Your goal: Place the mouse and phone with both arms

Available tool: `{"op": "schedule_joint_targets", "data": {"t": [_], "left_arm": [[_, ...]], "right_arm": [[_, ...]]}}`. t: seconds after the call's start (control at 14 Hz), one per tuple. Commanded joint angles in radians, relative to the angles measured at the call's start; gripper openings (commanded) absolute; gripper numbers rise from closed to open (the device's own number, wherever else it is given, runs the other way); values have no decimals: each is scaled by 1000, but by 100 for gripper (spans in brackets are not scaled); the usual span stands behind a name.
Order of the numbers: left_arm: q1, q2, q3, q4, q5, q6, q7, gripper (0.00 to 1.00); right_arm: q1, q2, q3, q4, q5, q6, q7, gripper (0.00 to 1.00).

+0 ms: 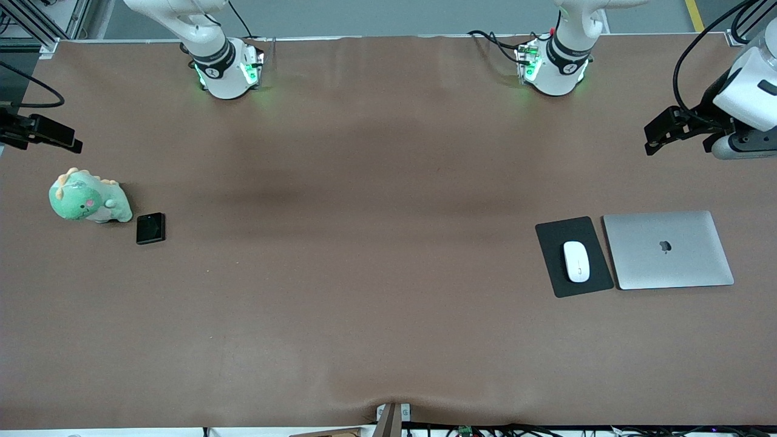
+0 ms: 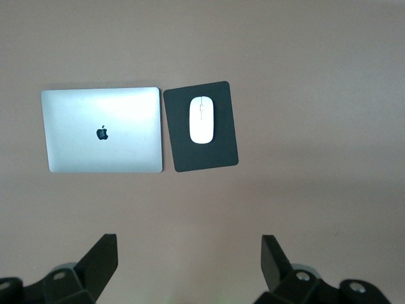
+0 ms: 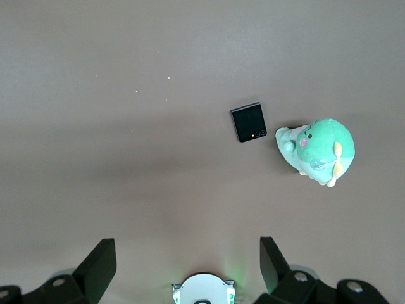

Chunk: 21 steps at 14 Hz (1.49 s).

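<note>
You see the mouse (image 1: 576, 261) on its dark pad (image 1: 555, 238), the phone (image 1: 150, 228) beside the green toy (image 1: 85, 200). Left pincer (image 2: 188, 256) and right pincer (image 3: 188, 256) hang spread above the worktop (image 1: 364, 255).

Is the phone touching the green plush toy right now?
Apart. The right wrist view shows bare table between the phone and the green plush toy.

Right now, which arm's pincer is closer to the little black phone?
The right one. The right pincer hangs open at the phone's end of the table; the left pincer, also open, waits at the mouse's end.
</note>
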Motion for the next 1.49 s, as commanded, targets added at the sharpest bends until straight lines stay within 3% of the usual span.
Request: {"op": "schedule_joint_targets", "data": {"t": [0.0,1.42], "left_arm": [[-7,6,2,14,-23,-22,15,100],[1,2,-1,16,-24,-57,20,100]], "right_arm": [[18,-2,-5,14,-13,-8,21,100],[13,-2,-7,24,-16,-6,21,100]]}}
